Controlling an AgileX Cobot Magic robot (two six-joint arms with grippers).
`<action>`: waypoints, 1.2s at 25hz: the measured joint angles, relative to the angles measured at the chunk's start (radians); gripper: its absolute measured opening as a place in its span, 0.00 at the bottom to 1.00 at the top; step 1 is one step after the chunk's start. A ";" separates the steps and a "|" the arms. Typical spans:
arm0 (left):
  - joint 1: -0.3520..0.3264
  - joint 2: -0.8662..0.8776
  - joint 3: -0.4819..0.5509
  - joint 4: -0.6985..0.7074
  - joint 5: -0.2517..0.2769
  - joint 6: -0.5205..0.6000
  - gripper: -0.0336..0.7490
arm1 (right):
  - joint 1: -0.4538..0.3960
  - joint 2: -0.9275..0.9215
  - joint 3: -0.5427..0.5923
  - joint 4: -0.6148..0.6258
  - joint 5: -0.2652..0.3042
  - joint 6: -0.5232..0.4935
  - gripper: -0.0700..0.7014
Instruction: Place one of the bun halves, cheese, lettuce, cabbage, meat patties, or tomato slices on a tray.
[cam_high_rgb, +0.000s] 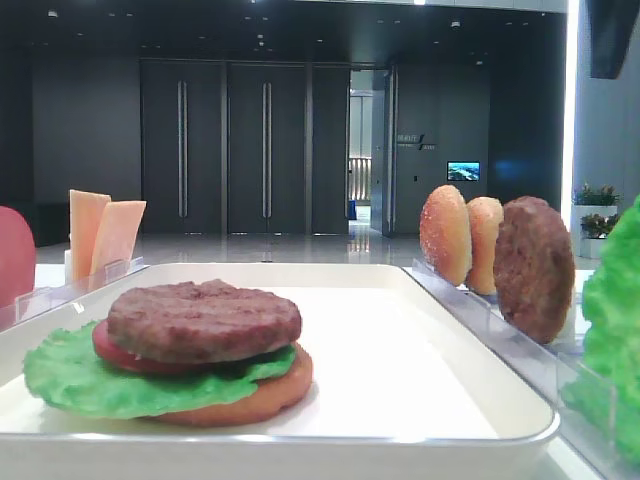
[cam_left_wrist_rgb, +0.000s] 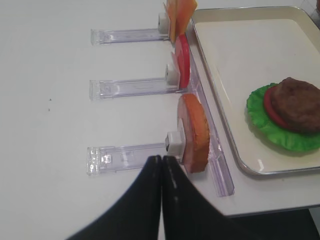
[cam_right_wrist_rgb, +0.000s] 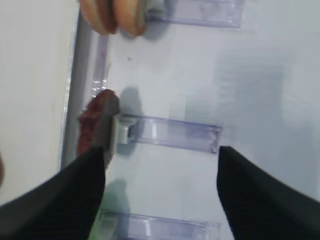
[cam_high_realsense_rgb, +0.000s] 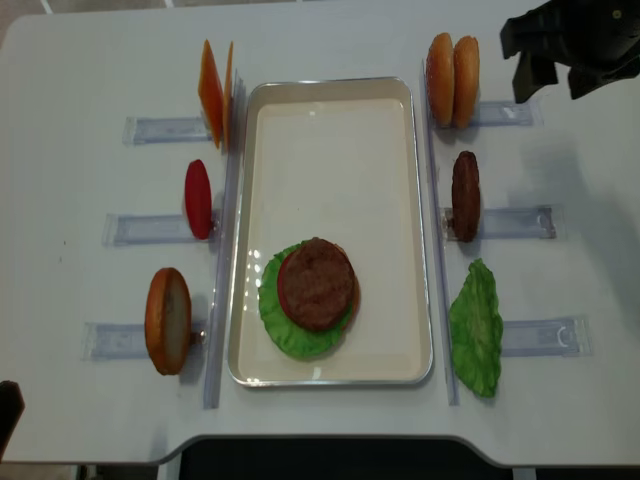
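On the white tray (cam_high_realsense_rgb: 330, 110) lies a stack: a meat patty (cam_high_realsense_rgb: 318, 283) on a tomato slice, lettuce (cam_high_realsense_rgb: 285, 335) and a bun half. Upright in the left racks stand cheese (cam_high_realsense_rgb: 213, 80), a tomato slice (cam_high_realsense_rgb: 198, 198) and a bun half (cam_high_realsense_rgb: 167, 320). The right racks hold two bun halves (cam_high_realsense_rgb: 452, 67), a meat patty (cam_high_realsense_rgb: 465, 195) and lettuce (cam_high_realsense_rgb: 476, 328). My right gripper (cam_high_realsense_rgb: 553, 60) hovers open and empty at the far right, right of the buns; the racked patty (cam_right_wrist_rgb: 97, 127) shows by its left finger. My left gripper (cam_left_wrist_rgb: 161, 159) is shut and empty beside the left bun half (cam_left_wrist_rgb: 194, 132).
Clear plastic racks (cam_high_realsense_rgb: 515, 222) stick out sideways from both long sides of the tray, with rails along its rim. The white table's front edge (cam_high_realsense_rgb: 330, 438) lies just below the tray. A dark hall fills the background of the high exterior view.
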 joint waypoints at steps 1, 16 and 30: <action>0.000 0.000 0.000 0.000 0.000 0.000 0.04 | -0.028 0.000 0.000 -0.003 0.008 -0.013 0.69; 0.000 0.000 0.000 0.000 0.000 0.000 0.04 | -0.149 -0.009 0.000 -0.069 0.048 -0.091 0.69; 0.000 0.000 0.000 0.000 0.000 0.000 0.04 | -0.152 -0.488 0.312 -0.111 0.054 -0.072 0.69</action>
